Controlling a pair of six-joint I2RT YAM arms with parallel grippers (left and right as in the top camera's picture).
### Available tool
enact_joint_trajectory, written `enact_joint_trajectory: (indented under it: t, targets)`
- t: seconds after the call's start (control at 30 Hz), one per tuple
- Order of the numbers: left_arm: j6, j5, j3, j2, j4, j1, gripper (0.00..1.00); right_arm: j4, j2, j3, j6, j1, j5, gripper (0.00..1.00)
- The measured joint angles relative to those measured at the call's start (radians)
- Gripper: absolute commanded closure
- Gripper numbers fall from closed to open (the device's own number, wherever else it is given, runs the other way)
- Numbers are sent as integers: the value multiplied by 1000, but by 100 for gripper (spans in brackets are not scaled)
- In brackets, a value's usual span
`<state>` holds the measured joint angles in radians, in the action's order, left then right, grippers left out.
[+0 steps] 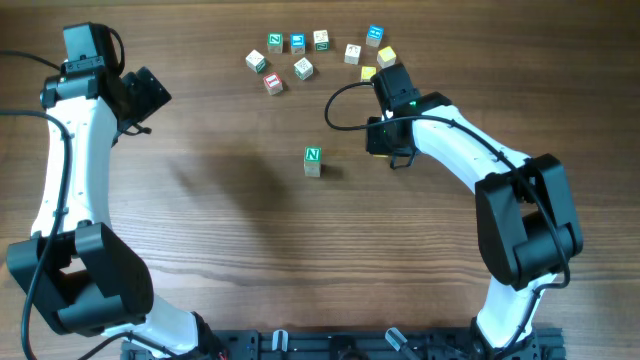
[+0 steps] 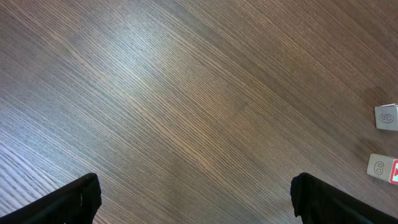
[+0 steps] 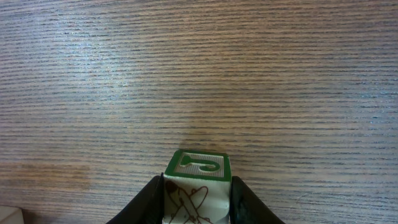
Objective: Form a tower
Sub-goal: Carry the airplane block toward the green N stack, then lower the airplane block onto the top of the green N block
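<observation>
The tower (image 1: 313,161) stands mid-table and shows from above only as a pale cube with a green N on top; I cannot tell its height. My right gripper (image 1: 384,141) hovers to its right, apart from it. In the right wrist view that gripper (image 3: 198,182) is shut on a wooden cube (image 3: 198,186) with a green letter face and a brown aeroplane drawing, standing on the table. My left gripper (image 1: 150,95) sits at the far left, and its jaws (image 2: 199,202) stand wide open with nothing between them.
Several loose letter cubes (image 1: 303,67) lie scattered along the back of the table, a yellow one (image 1: 386,57) among them, just behind the right gripper. Two pale cubes (image 2: 387,116) show at the right edge of the left wrist view.
</observation>
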<state>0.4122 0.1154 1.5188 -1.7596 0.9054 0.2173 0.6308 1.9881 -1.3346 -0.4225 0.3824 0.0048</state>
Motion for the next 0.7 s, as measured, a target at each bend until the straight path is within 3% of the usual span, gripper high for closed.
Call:
enact_joint_trajectory:
  t: [0.17, 0.27, 0.53, 0.7]
  targets:
    - [0, 0, 0, 0, 0, 0, 0, 0, 0, 0, 0, 0, 0, 69]
    - [0, 0, 0, 0, 0, 0, 0, 0, 0, 0, 0, 0, 0, 76]
    - [0, 0, 0, 0, 0, 0, 0, 55, -5, -24, 0, 0, -2, 76]
    - [0, 0, 0, 0, 0, 0, 0, 156, -160, -143, -10, 0, -84, 83]
